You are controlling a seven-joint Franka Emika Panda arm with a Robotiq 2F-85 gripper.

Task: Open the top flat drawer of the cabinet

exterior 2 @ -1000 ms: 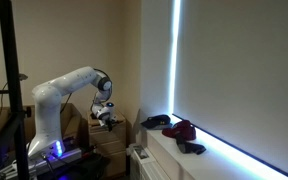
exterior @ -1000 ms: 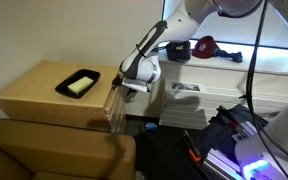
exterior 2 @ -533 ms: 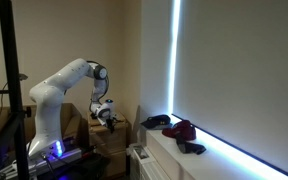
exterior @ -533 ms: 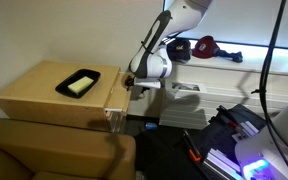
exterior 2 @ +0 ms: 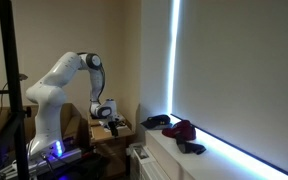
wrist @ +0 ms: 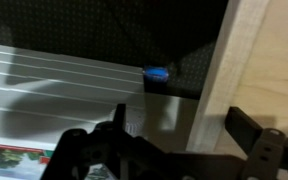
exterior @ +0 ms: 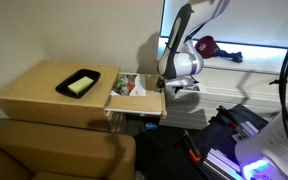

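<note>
As it juts from light-tan wooden cabinet [exterior: 34, 92], shallow top flat drawer [exterior: 136, 102] fronts claw [exterior: 172, 90], long axis along cabinet face; claw spread wide.

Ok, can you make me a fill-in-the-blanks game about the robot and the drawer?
1. The drawer of the cabinet stands ___.
2. Things lie inside the drawer, so it is not ___.
3. The tray on top of the cabinet is coloured ___.
4. The robot's arm is coloured ___.

Missing words: open; empty; black; white.
</note>
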